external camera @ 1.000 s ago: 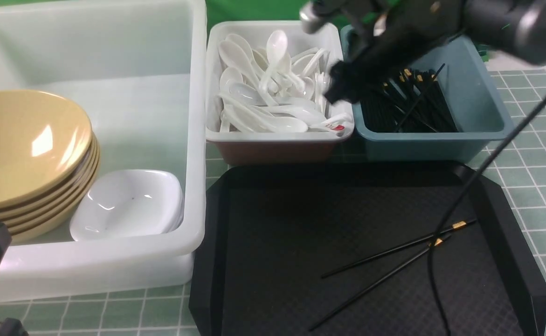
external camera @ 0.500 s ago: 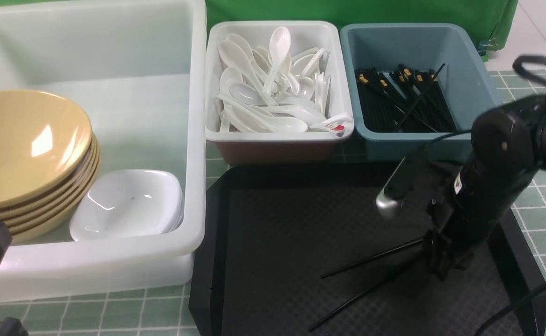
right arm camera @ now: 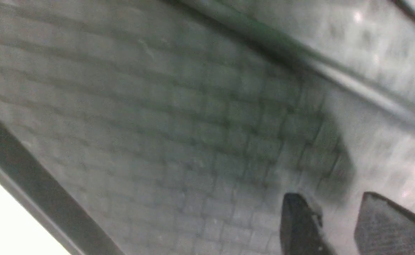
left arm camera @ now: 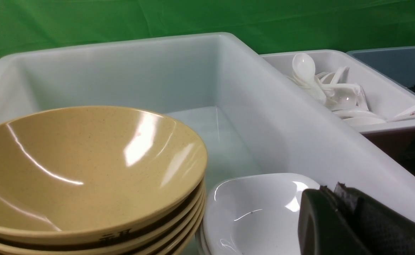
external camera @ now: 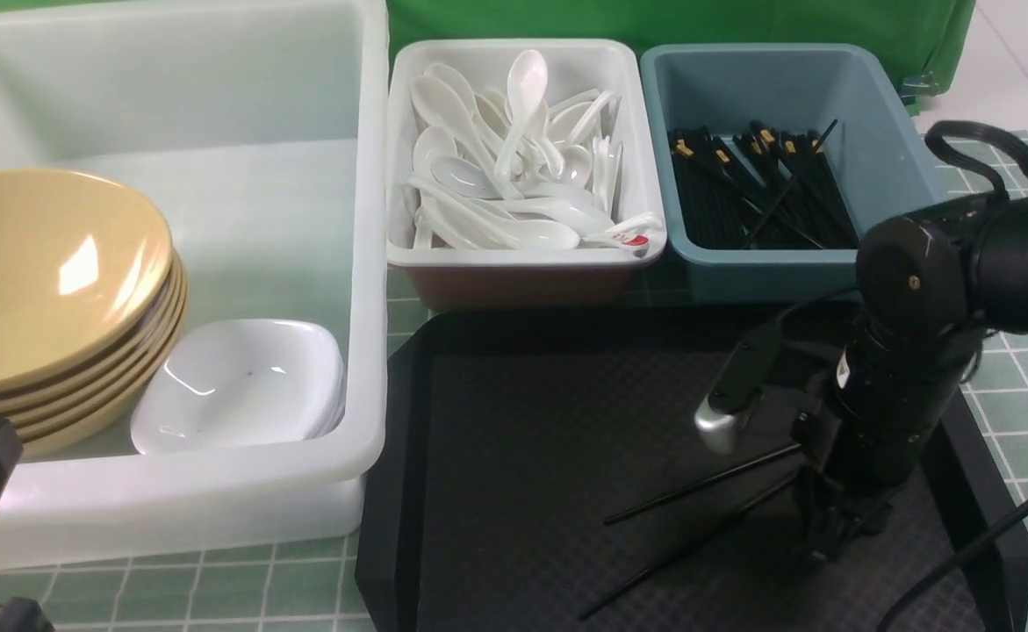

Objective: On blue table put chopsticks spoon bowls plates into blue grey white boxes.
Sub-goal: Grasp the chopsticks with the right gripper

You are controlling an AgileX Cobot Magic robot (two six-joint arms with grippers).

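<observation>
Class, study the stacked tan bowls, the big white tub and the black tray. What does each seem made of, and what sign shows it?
Bowls: probably melamine or glazed ceramic; glossy, with sharp highlights and fine specks. Tub: likely plastic; milky, translucent walls with a rounded rim. Tray: likely moulded plastic; dull black with an embossed diamond pattern.

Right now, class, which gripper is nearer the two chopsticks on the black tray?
Right. The right gripper sits over the chopsticks' thick ends on the black tray; the left gripper is far off, by the white tub.
</observation>
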